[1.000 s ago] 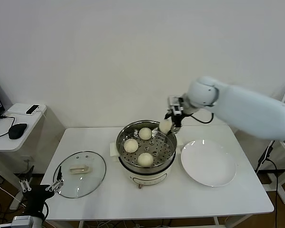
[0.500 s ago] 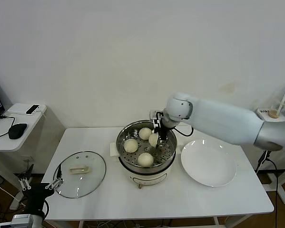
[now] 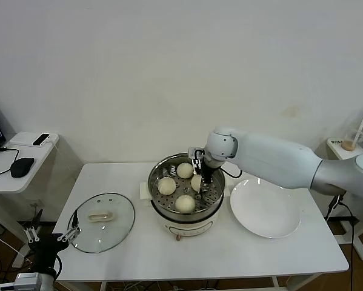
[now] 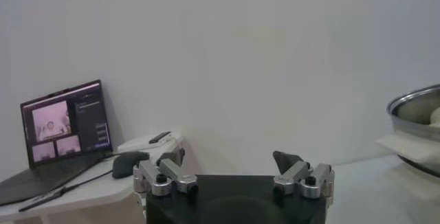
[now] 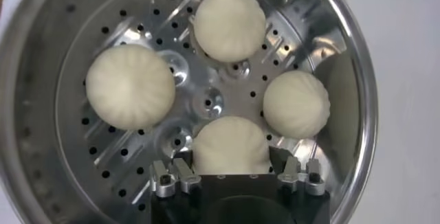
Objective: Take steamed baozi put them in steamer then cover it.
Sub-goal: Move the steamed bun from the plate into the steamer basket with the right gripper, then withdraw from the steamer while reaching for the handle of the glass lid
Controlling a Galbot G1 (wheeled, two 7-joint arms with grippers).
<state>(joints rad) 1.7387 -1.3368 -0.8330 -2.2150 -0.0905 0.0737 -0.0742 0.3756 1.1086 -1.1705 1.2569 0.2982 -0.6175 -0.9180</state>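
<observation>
Gripping the fourth baozi [image 5: 231, 146] between its fingers, right gripper [image 3: 200, 182] reaches down inside the steamer [image 3: 157, 200] at mid-table, bun low over the perforated tray with three other baozi [image 3: 166, 185] seated around it, pleated tops up. Lying flat on the table left of the steamer, apart from it, cover [image 3: 101, 222] with oblong handle [image 3: 100, 216] running roughly left-right. Parked low off the table's front-left corner, left gripper [image 4: 234, 172] with jaws spread wide, grasping nothing; white plate [image 3: 265, 208] right of steamer.
</observation>
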